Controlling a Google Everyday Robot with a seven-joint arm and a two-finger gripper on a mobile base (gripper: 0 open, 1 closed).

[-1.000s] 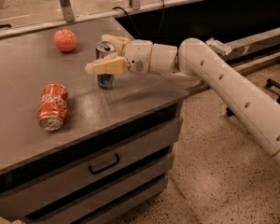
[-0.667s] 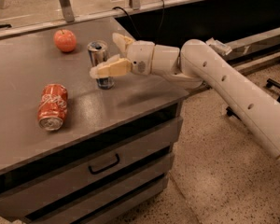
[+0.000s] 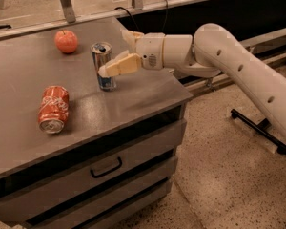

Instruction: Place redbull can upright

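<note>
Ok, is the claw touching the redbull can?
Cannot tell. Camera view: the open claw sits beside the upright redbull can; its near finger overlaps the can's side, but neither contact nor a gap shows plainly.

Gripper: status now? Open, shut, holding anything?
Gripper: open, fingers spread just right of the upright redbull can, not clamped on it.

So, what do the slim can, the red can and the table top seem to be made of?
The redbull can, standing at the open pincer, looks like thin metal: silver top, glossy blue and silver wall. The red can also looks metal: shiny silver end, glossy red print. The table top is matte grey, perhaps metal or laminate; I cannot tell.
</note>
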